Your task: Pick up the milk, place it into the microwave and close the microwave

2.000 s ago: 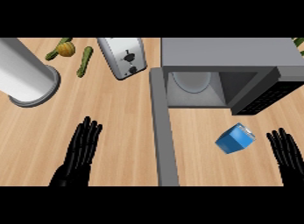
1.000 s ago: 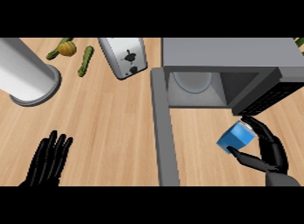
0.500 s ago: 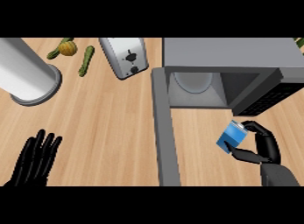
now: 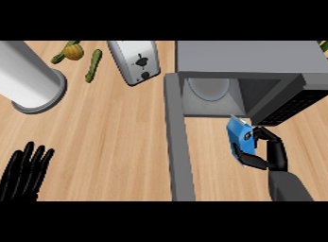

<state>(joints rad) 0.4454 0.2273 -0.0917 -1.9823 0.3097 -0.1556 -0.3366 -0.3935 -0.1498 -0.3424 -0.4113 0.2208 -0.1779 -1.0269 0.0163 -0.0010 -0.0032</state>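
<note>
The carrying step is in hand; the milk (image 4: 240, 138) is gripped by the curled fingers of the right robot hand (image 4: 271, 152), just before the open microwave (image 4: 254, 61); insertion into its cavity is judged next; the left robot hand (image 4: 25, 175) rests open near the tabletop's (image 4: 117, 132) lower left edge.

Toaster (image 4: 135, 61), white cylinder (image 4: 23, 78), cucumbers (image 4: 93, 65).

A: Any writing to read here?

B: None. The blue milk carton (image 4: 239, 138) carries a small pale patch on its face, but no letters or numbers can be made out.

A: And the microwave (image 4: 264, 61)?

B: Its dark panel shows only fine dots, no legible labels.
</note>
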